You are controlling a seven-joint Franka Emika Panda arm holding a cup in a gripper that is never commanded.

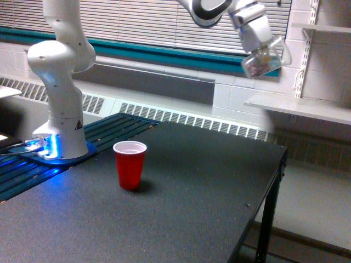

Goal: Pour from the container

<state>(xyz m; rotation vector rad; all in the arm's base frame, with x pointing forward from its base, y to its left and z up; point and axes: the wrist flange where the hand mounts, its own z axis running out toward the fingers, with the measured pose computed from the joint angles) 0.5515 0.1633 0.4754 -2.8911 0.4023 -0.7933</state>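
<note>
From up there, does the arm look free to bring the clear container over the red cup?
Probably yes: the container hangs high, right of the red cup, with only open air and bare tabletop between.

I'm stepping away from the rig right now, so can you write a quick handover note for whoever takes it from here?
Hand: shut on the clear cup, held high at the exterior view's upper right, tilted, pinkish bits inside.
Red cup: upright on the black table, well below the clear cup and toward the exterior view's left; looks empty.
Done: clear cup is gripped and lifted.
Left: carry it over the red cup, tip it, pour.
</note>
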